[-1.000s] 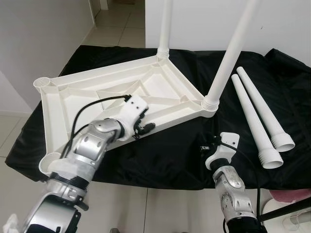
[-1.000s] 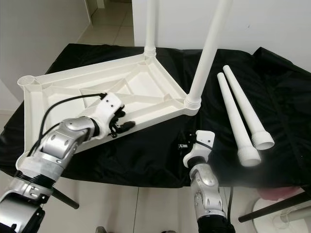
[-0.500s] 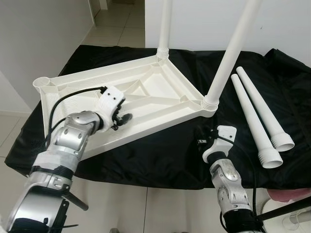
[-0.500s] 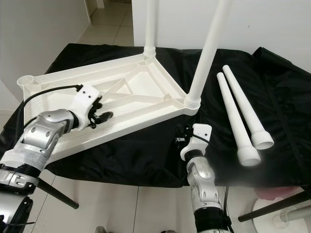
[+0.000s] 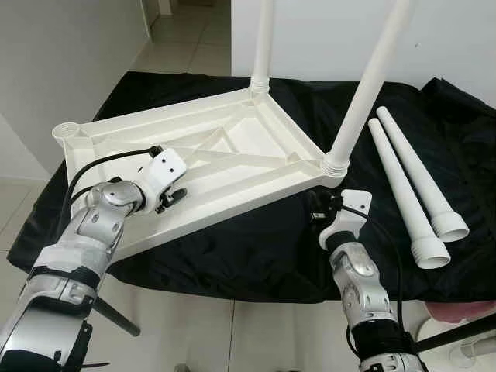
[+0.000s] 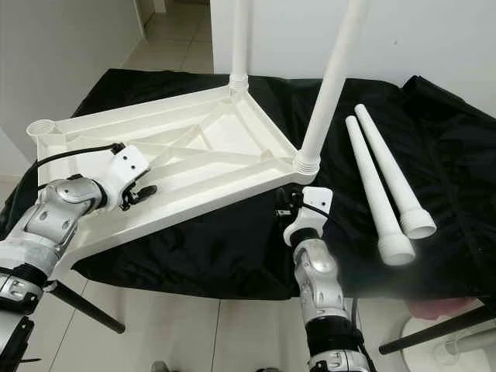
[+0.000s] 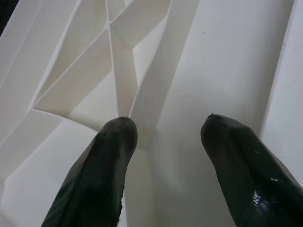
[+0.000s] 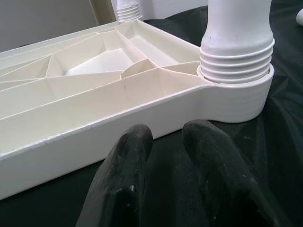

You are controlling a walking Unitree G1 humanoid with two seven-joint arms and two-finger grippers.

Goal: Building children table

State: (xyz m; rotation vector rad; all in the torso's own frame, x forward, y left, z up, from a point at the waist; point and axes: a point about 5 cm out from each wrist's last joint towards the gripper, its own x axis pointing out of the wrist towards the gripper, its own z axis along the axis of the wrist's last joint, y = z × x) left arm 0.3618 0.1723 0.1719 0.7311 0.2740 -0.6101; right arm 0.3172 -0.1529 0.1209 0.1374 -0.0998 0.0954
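Two white plastic legs (image 5: pixel 370 84) already stand upright in the corner sockets of the upturned table top (image 5: pixel 256 143), a glossy white moulded panel with a raised rim and a web of stiffening ribs across its underside. It lies tilted on a black cloth (image 5: pixel 232 248) of crinkled, slightly shiny fabric, with its near left corner overhanging the cloth's edge. Two more tapered legs (image 5: pixel 415 194), smooth tubes with ribbed collars at their wide ends, lie side by side on the cloth to the right, well apart from the panel.

The left gripper (image 7: pixel 163 130) hovers over the ribbed inside of the panel near its front rim, its black fingers (image 7: pixel 106 156) spread apart with nothing between them. The right gripper (image 8: pixel 165 137) sits low over the cloth just in front of the panel's near rim, beside the ribbed collar of the closer standing leg; its fingers lie almost together, a narrow gap between them, holding nothing.
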